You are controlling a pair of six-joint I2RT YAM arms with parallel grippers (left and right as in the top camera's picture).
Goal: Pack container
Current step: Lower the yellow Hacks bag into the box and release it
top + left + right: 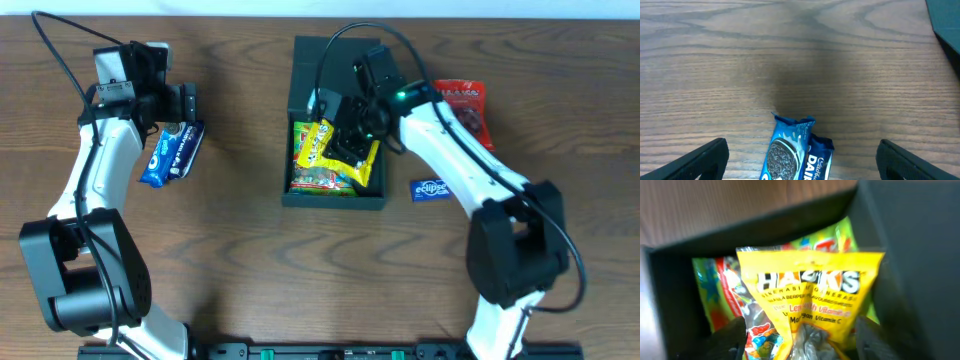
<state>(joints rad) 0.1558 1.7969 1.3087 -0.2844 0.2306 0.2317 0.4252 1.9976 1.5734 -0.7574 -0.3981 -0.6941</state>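
Right hand [800, 325] is down inside the container [335, 202], jaws apart, with a yellow Hacks packet [810, 290] lying between the fingers [730, 337]. There is a gap on both sides of the packet's crumpled lower end, so it looks unclamped. Container is a dark teal-green matte box, roughly square, with rigid straight walls. It is open at the top, and its flap lid is folded back flat on the far side. It sits mid-counter [240, 250], a little toward the far edge, between the two arms. Inside, the yellow packet lies on top of a green and red printed snack bag [715, 295] that fills most of the floor. Both are bright against the dark walls. Left hand [802, 145] is at far left, jaws fully spread and holding nothing. It hovers over a blue Oreo Dairy Milk packet [795, 155] that lies flat on the wood well left of the container. To the right of the container, a red packet [465, 105] lies partly under the right arm, and a small blue Eclipse pack [430, 188] lies just off the container's near right corner, apart from it.
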